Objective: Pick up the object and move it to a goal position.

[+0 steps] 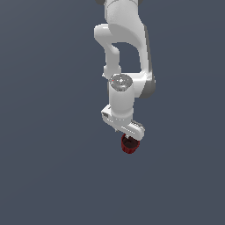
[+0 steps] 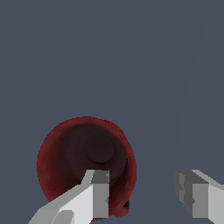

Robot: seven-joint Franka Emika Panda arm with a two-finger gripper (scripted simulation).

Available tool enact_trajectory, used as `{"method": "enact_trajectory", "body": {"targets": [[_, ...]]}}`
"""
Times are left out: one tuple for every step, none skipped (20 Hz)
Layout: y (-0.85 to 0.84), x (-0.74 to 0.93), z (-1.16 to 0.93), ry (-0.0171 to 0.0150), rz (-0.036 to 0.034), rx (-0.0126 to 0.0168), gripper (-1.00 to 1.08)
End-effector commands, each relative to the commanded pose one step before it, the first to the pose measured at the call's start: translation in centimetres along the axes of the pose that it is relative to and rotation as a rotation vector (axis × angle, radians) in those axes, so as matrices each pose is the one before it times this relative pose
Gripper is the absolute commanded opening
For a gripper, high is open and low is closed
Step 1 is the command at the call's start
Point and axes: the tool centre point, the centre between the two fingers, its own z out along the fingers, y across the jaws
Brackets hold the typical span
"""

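Under the wrist, my jaws stand spread, one finger [image 2: 98, 194] over the red cup [image 2: 78, 153]; I fear closing here misses or tips it.

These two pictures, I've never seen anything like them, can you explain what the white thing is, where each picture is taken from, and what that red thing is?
The white thing is a robot arm in a computer simulation. One picture looks at the whole arm from a camera off to the side. The other comes from a camera on its wrist, looking down past the pincer. The red thing is a small dark red cup with a hollow centre, on a plain grey surface. The pincer is open: one finger overlaps the cup, the other is clear of it. Nothing is held.
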Motion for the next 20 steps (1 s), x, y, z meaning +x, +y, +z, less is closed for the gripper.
{"method": "enact_trajectory", "body": {"targets": [[-0.266, -0.009, 0.271, 0.00208, 0.03417, 0.00538, 0.28], [-0.076, -0.012, 0.082, 0.00047, 0.00947, 0.00145, 0.28], [-0.064, -0.011, 0.070, 0.00039, 0.00801, 0.00123, 0.28], [-0.051, -0.009, 0.057, 0.00031, 0.00658, 0.00100, 0.28], [-0.042, -0.010, 0.045, 0.00024, 0.00506, 0.00077, 0.28], [-0.027, -0.004, 0.032, 0.00017, 0.00367, 0.00056, 0.28], [-0.019, -0.005, 0.019, 0.00010, 0.00216, 0.00033, 0.28], [-0.008, -0.003, 0.007, 0.00003, 0.00068, 0.00010, 0.28], [0.033, -0.010, -0.024, -0.00050, -0.00488, -0.00087, 0.28], [-0.003, -0.003, 0.037, 0.00000, 0.00000, 0.00000, 0.28], [-0.010, -0.008, 0.110, 0.00000, 0.00000, 0.00000, 0.28], [0.017, 0.018, 0.174, 0.00007, 0.00068, 0.00012, 0.28], [-0.021, -0.020, 0.256, 0.00000, 0.00000, 0.00000, 0.28], [0.019, 0.017, 0.318, 0.00009, 0.00096, 0.00016, 0.28], [0.002, -0.004, 0.395, 0.00006, 0.00068, 0.00011, 0.28], [0.000, -0.012, 0.451, 0.00006, 0.00068, 0.00011, 0.28], [0.006, -0.010, 0.396, 0.00006, 0.00068, 0.00010, 0.28], [0.012, -0.004, 0.323, 0.00006, 0.00068, 0.00010, 0.28], [0.008, -0.007, 0.252, 0.00004, 0.00048, 0.00007, 0.28], [-0.010, -0.021, 0.184, 0.00000, 0.00000, 0.00000, 0.28]]}}
